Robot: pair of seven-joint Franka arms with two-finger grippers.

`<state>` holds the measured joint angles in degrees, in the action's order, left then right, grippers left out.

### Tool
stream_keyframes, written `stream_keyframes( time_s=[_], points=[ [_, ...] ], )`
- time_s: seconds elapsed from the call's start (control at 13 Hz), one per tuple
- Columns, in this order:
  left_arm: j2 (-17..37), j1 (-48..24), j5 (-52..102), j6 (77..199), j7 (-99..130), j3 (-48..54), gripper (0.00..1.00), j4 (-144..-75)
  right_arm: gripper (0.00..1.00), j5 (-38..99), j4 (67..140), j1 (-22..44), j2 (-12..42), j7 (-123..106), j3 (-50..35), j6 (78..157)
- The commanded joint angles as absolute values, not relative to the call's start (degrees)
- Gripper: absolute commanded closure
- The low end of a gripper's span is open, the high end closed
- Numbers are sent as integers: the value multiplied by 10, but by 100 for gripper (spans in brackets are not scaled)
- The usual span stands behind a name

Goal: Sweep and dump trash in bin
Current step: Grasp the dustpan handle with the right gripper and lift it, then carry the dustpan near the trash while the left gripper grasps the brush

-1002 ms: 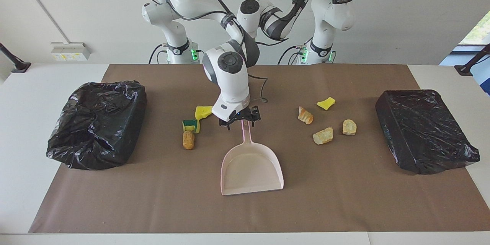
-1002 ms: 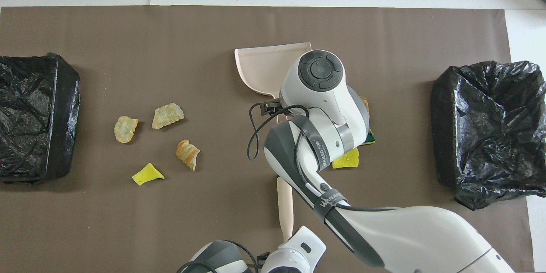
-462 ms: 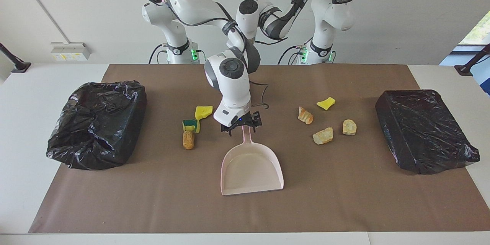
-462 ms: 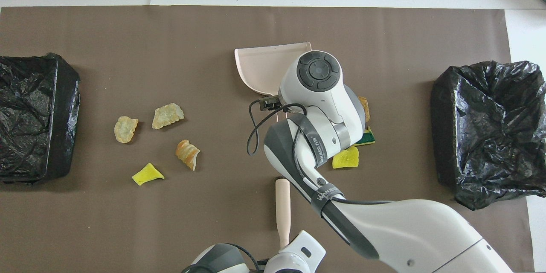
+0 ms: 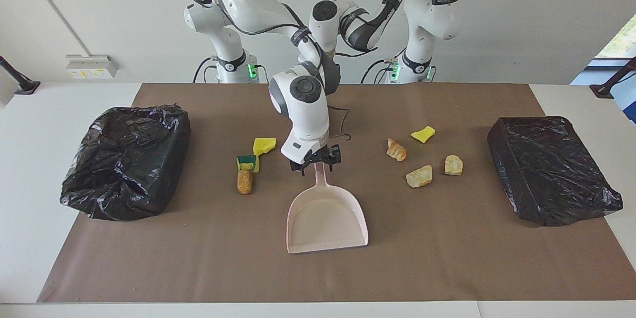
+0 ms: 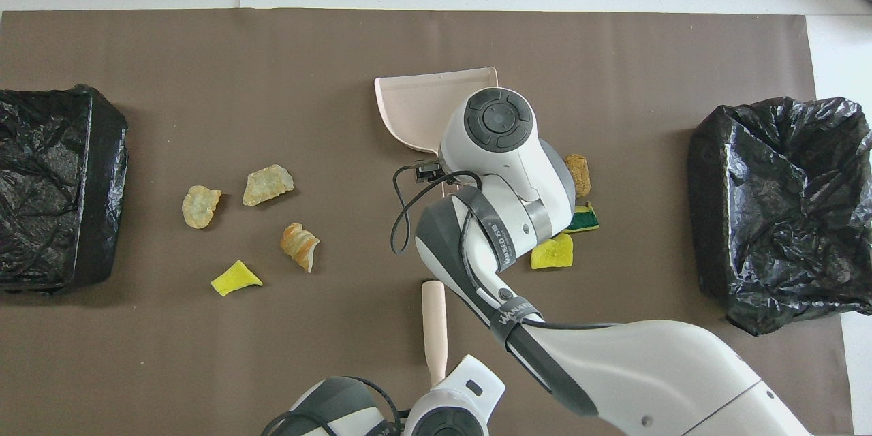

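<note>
The right claw (image 5: pixel 316 165) is closing on the dustpan (image 5: pixel 327 218) handle, pan flat on the tabletop (image 5: pixel 447 258). The left claw (image 6: pixel 446 381) holds a pale stick-like tool (image 6: pixel 434 320); I cannot tell its finger spread. Trash (image 5: pixel 420 176) lies in clusters on both sides of the dustpan, unswept. Next, judging by this: sweep scraps into the pan.

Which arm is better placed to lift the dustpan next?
Right: the right gripper is at the handle of the dustpan, while the left gripper holds a cream stick.
</note>
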<state>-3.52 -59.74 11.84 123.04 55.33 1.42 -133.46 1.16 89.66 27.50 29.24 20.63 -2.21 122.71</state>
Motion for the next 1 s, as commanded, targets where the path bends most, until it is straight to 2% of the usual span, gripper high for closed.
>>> stream_keyframes(
  time_s=[0.0,0.15,0.39,0.54,0.77,0.92],
  points=[
    [-69,-546,86,1159,550,15,100,-1332,59,4,902,273,291,196,-25,1223],
    [-83,-511,69,1145,543,15,100,-1332,100,4,900,274,291,198,-25,1216],
    [-91,-428,15,1143,505,15,100,-1330,100,4,893,272,290,186,-25,1186],
    [-98,-359,-23,1143,477,15,100,-1330,100,8,895,272,288,95,-25,1184],
    [-137,-262,-26,1116,413,15,100,-1338,100,6,914,261,237,-45,-25,1148],
    [-143,-212,-45,1091,410,15,100,-1342,100,6,965,245,170,-159,-25,1123]
  ],
)
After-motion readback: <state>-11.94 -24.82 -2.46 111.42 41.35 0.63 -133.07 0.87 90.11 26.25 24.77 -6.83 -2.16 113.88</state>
